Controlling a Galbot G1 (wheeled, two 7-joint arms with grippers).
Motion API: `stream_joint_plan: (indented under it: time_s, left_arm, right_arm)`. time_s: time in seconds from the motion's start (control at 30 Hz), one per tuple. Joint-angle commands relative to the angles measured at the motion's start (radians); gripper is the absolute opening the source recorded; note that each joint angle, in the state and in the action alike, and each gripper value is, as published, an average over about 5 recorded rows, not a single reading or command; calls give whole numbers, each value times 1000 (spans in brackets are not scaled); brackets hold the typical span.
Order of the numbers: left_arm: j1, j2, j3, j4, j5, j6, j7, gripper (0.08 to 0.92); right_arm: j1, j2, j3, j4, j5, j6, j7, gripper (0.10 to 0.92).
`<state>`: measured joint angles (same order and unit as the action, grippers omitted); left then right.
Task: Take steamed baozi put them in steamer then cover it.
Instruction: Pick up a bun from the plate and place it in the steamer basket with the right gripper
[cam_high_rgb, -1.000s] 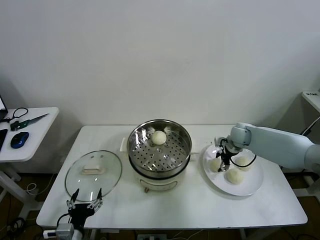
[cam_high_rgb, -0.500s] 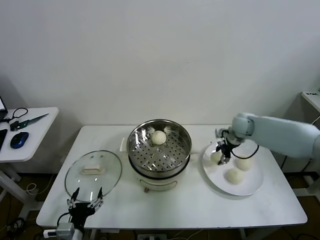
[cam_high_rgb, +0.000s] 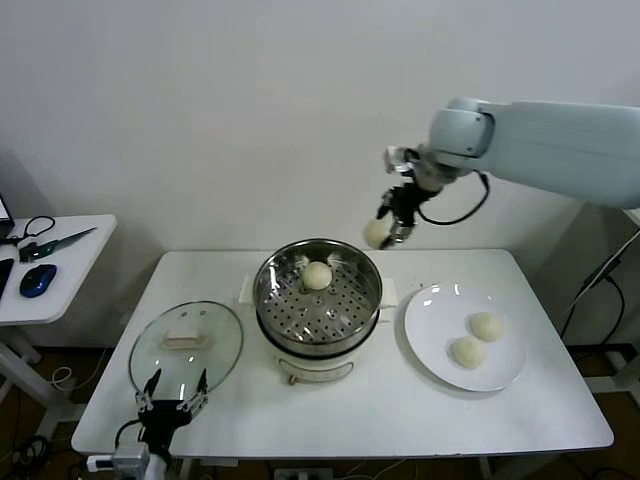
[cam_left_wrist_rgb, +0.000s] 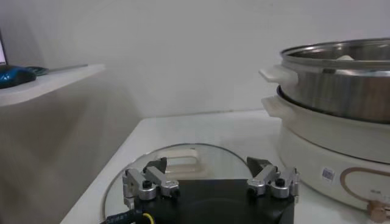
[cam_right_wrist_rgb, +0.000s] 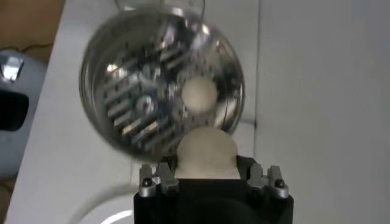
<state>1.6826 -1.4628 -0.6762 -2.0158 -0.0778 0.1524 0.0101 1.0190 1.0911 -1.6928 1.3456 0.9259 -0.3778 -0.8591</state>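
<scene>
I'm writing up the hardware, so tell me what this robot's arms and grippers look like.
The right arm is a smooth pale grey-white shell with black cable looping at the wrist. The right gripper is small and dark; its body is black with silver metal finger mounts. The left gripper matches, with dark fingertips.

One baozi (cam_high_rgb: 318, 275) inside open steamer (cam_high_rgb: 319, 305); one (cam_high_rgb: 377, 233) aloft; cover (cam_high_rgb: 187, 346) flat on table.
</scene>
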Motion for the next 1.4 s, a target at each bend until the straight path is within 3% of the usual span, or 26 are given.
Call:
stream_joint_plan:
  time_s: [0.03, 0.63, 1.17, 1.4]
  left_arm:
    - [0, 1, 0, 1, 2, 2, 1, 823]
    - [-11, 4, -14, 17, -4, 6, 2, 823]
    - [-1, -2, -16, 10, -4, 3, 1, 823]
    - [0, -5, -20, 0, -3, 6, 3, 823]
  right_arm:
    - [-134, 292, 113, 30, 158, -148, 184, 652]
    - [-402, 423, 89, -270, -54, -125, 175, 653]
    - [-417, 415, 111, -271, -85, -109, 167, 653]
    - [-236, 223, 97, -129, -153, 28, 48, 783]
